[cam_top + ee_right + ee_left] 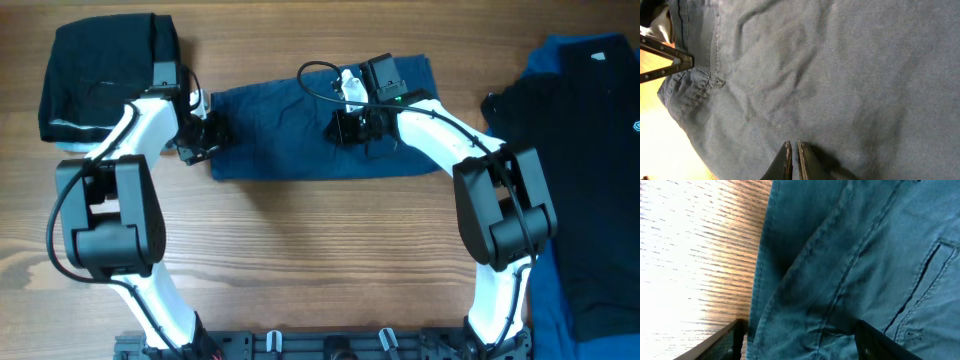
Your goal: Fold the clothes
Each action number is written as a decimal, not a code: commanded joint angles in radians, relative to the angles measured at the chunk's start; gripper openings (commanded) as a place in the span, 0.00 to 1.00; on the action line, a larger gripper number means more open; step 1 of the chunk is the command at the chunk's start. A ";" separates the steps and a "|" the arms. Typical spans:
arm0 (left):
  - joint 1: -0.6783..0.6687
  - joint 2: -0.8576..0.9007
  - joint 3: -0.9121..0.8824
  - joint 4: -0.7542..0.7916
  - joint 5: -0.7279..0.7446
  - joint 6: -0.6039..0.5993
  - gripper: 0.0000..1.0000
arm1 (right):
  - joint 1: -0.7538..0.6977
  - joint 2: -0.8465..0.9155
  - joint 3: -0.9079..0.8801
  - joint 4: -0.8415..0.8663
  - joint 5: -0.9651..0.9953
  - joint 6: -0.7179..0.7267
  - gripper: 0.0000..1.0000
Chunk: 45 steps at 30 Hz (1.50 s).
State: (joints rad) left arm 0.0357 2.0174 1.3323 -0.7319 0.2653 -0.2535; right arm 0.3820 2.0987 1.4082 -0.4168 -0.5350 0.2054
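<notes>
1. The navy shorts (290, 140) lie in the upper middle of the overhead view, flat on the wooden table (320, 260) as a long rectangle that runs left to right. They look already doubled over, so a further fold probably remains.
2. The cloth is a dark, dull blue with soft creases across it. The left wrist view shows stitched seams and a pocket slit (925, 280) at its right side. The right wrist view shows a stitched band with a loop (695, 97) at its left side.
3. The left gripper (200, 137) sits at the left short edge of the rectangle. Its jaws stand wide apart and hold nothing. In the left wrist view the hem runs between them, with bare wood to the left. This looks like a placement for taking that edge.
4. The right gripper (355, 127) is over the middle of the shorts, well inside the outline. Its fingers (785, 160) are drawn almost together, with only a sliver between them, low over the cloth. I cannot tell whether they nip a thin ridge of fabric or merely press it down. Either would steady the cloth while the other end is lifted.
5. A folded black garment (95, 80) rests in the upper left corner, apart from the shorts, and seems to be a finished piece.
6. A loose black garment (560, 130) and a royal-blue one (585, 60) are heaped at the right edge, likely awaiting their turn.
</notes>
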 commanded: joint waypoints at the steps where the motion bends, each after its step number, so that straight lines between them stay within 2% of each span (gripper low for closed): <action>1: -0.049 0.025 -0.037 -0.005 -0.114 -0.047 0.72 | 0.005 0.022 -0.010 0.005 -0.011 0.008 0.06; 9: -0.106 0.025 -0.038 -0.001 -0.163 -0.095 0.73 | 0.005 0.022 -0.010 0.000 -0.016 0.034 0.06; 12: -0.105 0.025 -0.038 0.008 -0.163 -0.096 0.64 | 0.005 0.022 -0.010 -0.015 -0.011 0.032 0.06; 20: -0.106 0.038 -0.057 0.018 -0.158 -0.122 0.53 | 0.005 0.022 -0.010 -0.021 -0.011 0.032 0.06; 24: -0.106 0.040 -0.057 0.018 -0.158 -0.122 0.29 | 0.005 0.022 -0.010 -0.021 -0.011 0.031 0.06; 26: -0.106 0.040 -0.057 0.018 -0.159 -0.121 0.31 | 0.005 0.022 -0.010 -0.021 -0.002 0.031 0.06; 28: -0.105 0.040 -0.057 0.014 -0.171 -0.121 0.49 | 0.005 0.022 -0.010 -0.021 0.022 0.031 0.06; 30: -0.105 0.040 -0.057 0.002 -0.174 -0.122 0.55 | 0.005 0.022 -0.010 -0.021 0.023 0.032 0.06; 31: -0.105 0.040 -0.057 -0.001 -0.175 -0.121 0.52 | 0.005 0.022 -0.010 -0.021 0.023 0.033 0.06; 32: -0.105 0.040 -0.057 -0.005 -0.179 -0.121 0.40 | 0.005 0.022 -0.010 -0.021 0.022 0.033 0.05; 33: -0.105 0.040 -0.057 -0.007 -0.182 -0.121 0.14 | 0.005 0.022 -0.010 -0.021 0.022 0.034 0.04; 34: -0.105 0.040 -0.057 -0.008 -0.182 -0.121 0.04 | 0.005 0.022 -0.010 -0.021 0.022 0.034 0.04; 37: -0.105 0.040 -0.029 -0.042 -0.200 -0.098 0.04 | -0.004 -0.003 0.005 -0.035 0.023 0.045 0.04; 41: -0.105 0.033 0.126 -0.219 -0.321 -0.091 0.04 | -0.029 -0.139 0.054 -0.130 0.023 0.060 0.04; 45: -0.105 0.025 0.261 -0.326 -0.327 -0.091 0.04 | -0.021 -0.227 0.054 -0.220 0.022 0.066 0.04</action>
State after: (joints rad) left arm -0.0719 2.0441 1.4754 -1.0130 0.0029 -0.3595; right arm 0.3542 1.9728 1.4216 -0.5991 -0.5156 0.2558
